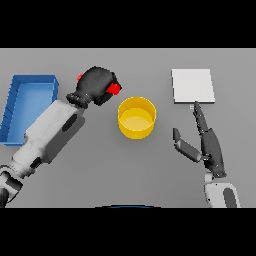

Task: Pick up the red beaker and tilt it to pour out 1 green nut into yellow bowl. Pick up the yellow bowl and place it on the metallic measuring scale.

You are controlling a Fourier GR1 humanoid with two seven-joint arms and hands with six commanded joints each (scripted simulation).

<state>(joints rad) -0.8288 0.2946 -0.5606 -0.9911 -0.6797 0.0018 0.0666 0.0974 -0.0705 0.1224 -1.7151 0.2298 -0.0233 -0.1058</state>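
Left hand point(98, 85) around red beaker point(115, 89) beside yellow bowl point(136, 117)

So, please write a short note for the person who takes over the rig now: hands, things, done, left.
Left hand: shut on the red beaker, held left of the yellow bowl.
Right hand: open, idle, just below the metallic measuring scale.
Done: beaker picked up.
Left: no green nut shows in the bowl, so pour one, then put the bowl on the scale.
A blue tray stands far left.

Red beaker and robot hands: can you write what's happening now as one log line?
left hand: shut on red beaker, beside yellow bowl | right hand: open, idle near scale | bowl: on table
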